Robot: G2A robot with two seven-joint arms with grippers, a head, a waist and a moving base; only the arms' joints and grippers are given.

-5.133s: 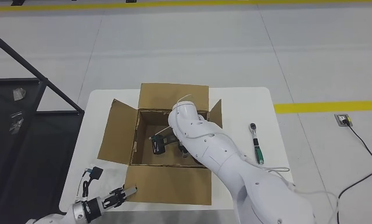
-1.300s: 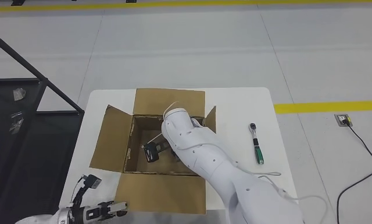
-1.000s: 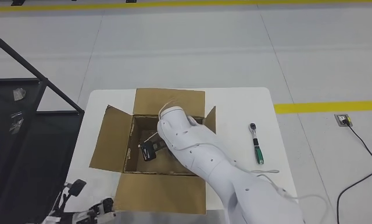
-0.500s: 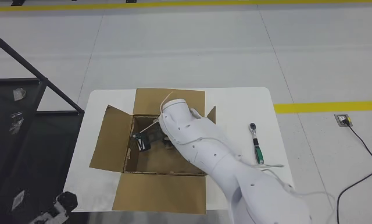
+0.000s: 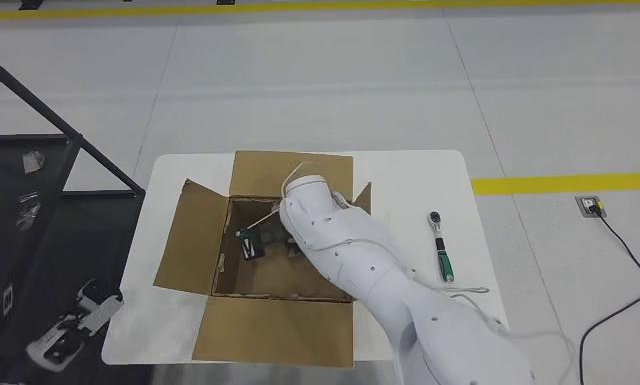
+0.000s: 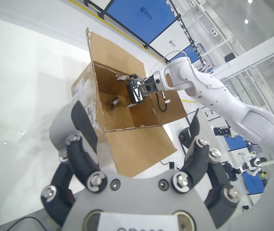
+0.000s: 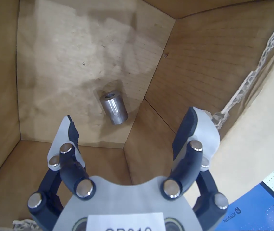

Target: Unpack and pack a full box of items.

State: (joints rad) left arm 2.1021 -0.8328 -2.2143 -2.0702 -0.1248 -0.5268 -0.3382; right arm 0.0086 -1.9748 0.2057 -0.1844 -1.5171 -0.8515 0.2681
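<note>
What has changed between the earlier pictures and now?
The left gripper pulled back from the front flap of the box and off the table. The right gripper moved left inside the box, which itself slid slightly left. The green-handled wrench stayed put.

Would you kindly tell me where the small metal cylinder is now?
In the right wrist view, the metal cylinder sits on the floor of the cardboard box, beside a side wall, ahead of the open right gripper.
</note>
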